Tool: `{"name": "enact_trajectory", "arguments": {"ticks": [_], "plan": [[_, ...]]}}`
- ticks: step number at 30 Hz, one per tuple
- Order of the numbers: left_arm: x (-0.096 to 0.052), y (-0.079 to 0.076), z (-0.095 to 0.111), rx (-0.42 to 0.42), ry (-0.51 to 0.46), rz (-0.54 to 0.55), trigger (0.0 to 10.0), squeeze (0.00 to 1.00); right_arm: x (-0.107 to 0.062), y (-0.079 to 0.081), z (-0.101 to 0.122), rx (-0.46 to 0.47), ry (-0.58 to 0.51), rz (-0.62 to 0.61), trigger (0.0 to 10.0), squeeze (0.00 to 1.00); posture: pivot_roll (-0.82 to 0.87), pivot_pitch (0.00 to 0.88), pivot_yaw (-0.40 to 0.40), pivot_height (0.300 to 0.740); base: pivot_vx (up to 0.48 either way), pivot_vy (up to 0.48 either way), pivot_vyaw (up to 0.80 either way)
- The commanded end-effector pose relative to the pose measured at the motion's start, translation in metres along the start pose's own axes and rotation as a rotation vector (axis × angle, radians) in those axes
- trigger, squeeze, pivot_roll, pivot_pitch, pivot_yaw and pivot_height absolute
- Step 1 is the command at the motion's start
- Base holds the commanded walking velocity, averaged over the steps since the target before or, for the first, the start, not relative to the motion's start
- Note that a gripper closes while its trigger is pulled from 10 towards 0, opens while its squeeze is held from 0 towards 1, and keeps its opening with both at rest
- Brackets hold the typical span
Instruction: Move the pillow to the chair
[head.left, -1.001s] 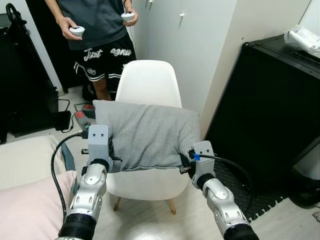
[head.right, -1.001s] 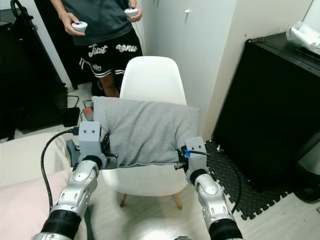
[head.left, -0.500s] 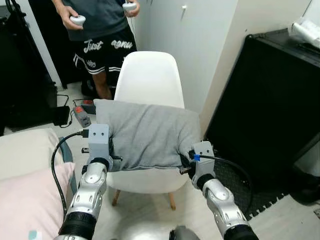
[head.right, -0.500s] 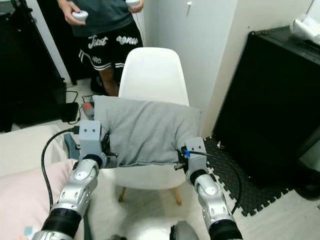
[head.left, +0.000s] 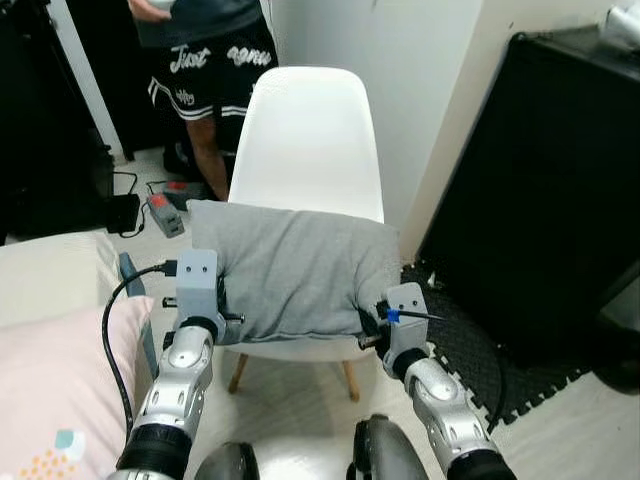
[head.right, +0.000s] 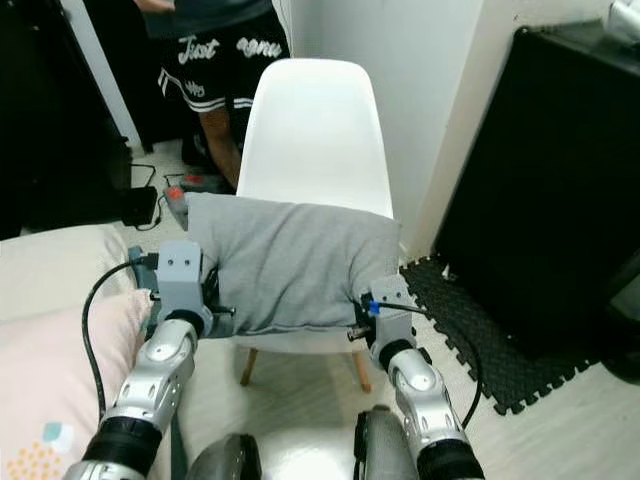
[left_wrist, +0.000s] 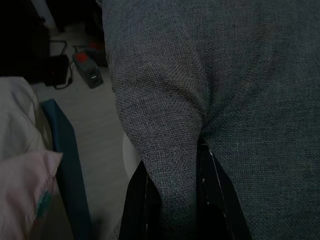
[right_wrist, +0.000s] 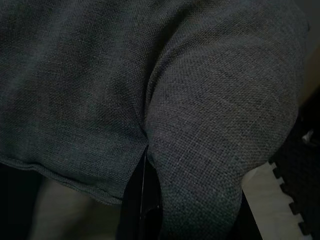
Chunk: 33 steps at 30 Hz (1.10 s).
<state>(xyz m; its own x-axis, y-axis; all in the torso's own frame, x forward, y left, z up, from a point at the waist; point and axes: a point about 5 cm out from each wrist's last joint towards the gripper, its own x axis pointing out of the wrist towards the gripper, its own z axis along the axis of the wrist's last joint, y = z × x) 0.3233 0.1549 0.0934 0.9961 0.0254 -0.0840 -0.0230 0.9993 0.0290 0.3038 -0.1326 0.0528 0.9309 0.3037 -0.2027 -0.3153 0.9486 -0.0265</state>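
A grey pillow (head.left: 295, 270) hangs in the air above the seat of a white shell chair (head.left: 315, 140), held flat between both arms. My left gripper (head.left: 222, 318) is shut on the pillow's near left edge, and my right gripper (head.left: 366, 325) is shut on its near right edge. In the left wrist view the grey fabric (left_wrist: 175, 165) bunches between the black fingers (left_wrist: 135, 205). The right wrist view has the grey cloth (right_wrist: 195, 150) folded around a dark finger (right_wrist: 142, 200). The pillow hides most of the chair seat.
A person in black shorts (head.left: 215, 70) stands behind the chair. A black cabinet (head.left: 540, 190) stands at the right with black foam mat (head.left: 470, 340) at its foot. A bed with a pink pillow (head.left: 50, 390) lies at the left. A power strip (head.left: 165, 212) lies on the floor.
The camera has come closer to the chair and tilted down, so the chair looks larger. Both grippers keep the same hold on the pillow, now over the seat.
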Motion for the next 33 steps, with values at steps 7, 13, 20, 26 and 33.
{"name": "enact_trajectory", "arguments": {"ticks": [7,13,20,26,33], "plan": [[0.009,-0.005,0.009,0.022,-0.04,-0.026,10.0,0.0,0.014,0.004,0.017,-0.024,-0.042,-0.004,10.0,0.0,-0.02,0.178,0.015,0.626,0.0,0.0,0.0],[0.02,-0.007,0.018,0.028,-0.044,-0.026,10.0,0.0,0.025,-0.004,0.029,-0.02,-0.05,-0.034,10.0,0.0,-0.02,0.252,0.013,0.626,0.0,0.0,0.0],[0.035,-0.008,0.029,0.061,-0.042,-0.042,10.0,0.0,0.036,-0.017,0.043,-0.044,-0.053,-0.114,10.0,0.0,-0.02,0.329,0.029,0.626,0.0,0.0,0.0],[0.042,-0.014,0.032,0.075,-0.035,-0.062,10.0,0.0,0.04,-0.03,0.049,-0.008,-0.049,-0.196,10.0,0.0,-0.02,0.357,0.044,0.626,0.0,0.0,0.0],[0.053,-0.017,0.047,0.069,-0.051,-0.072,10.0,0.0,0.047,-0.033,0.065,0.037,-0.082,-0.173,10.0,0.0,-0.02,0.364,0.058,0.616,0.0,0.0,0.0]]}}
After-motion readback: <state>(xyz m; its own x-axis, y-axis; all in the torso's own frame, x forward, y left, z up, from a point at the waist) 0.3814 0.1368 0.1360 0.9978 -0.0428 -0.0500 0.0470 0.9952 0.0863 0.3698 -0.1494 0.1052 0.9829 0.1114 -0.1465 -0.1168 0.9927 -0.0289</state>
